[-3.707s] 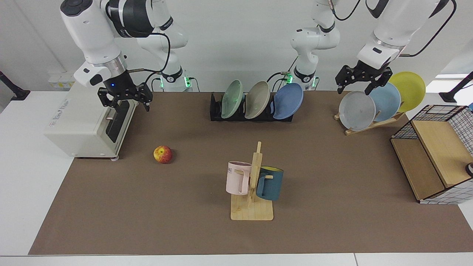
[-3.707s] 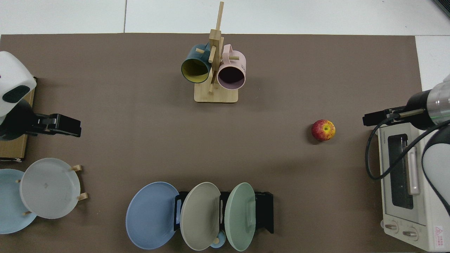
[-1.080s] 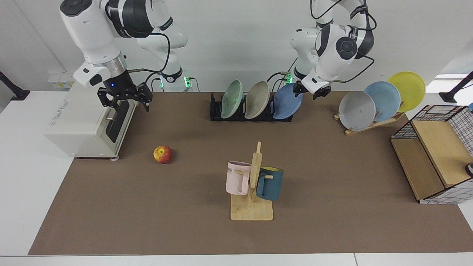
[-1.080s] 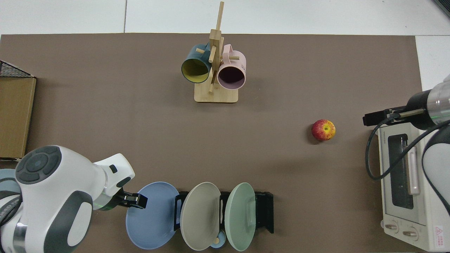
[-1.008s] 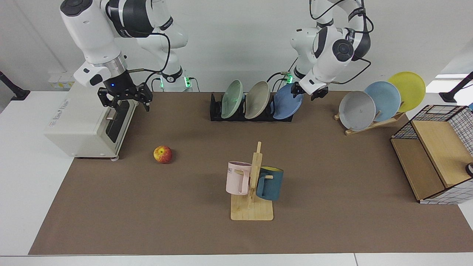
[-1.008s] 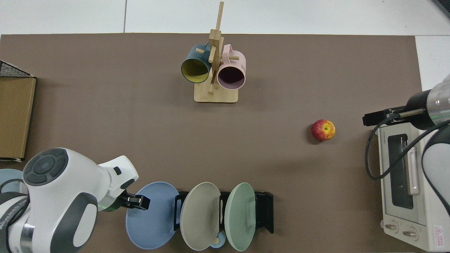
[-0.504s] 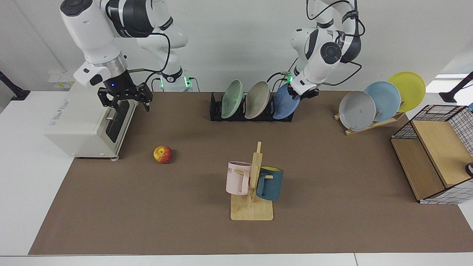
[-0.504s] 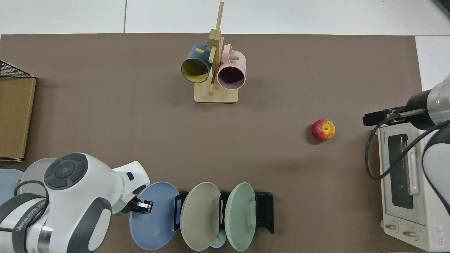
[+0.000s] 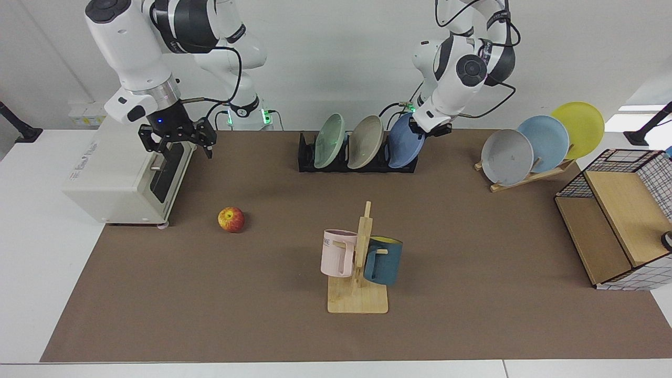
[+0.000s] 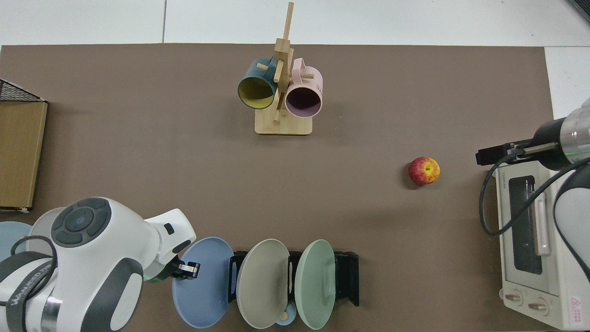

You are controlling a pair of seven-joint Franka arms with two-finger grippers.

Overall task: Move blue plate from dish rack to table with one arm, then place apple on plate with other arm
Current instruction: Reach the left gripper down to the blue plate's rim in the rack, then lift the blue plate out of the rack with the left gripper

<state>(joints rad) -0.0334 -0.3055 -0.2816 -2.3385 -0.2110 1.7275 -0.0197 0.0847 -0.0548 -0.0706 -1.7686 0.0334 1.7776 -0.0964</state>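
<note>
Left gripper [image 9: 426,127], clamped on the upper rim of the round matte periwinkle-blue plate [image 9: 403,148] in the black slotted dish rack [image 9: 306,156]: a rigid, probably smooth and breakable plate, best held at its edge.

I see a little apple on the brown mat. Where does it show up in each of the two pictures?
Facing view: the apple lies on the mat left of centre, near the toaster oven.
Top view: the apple lies right of centre, again near the toaster oven.
Shared landmark: the mug tree.
</note>
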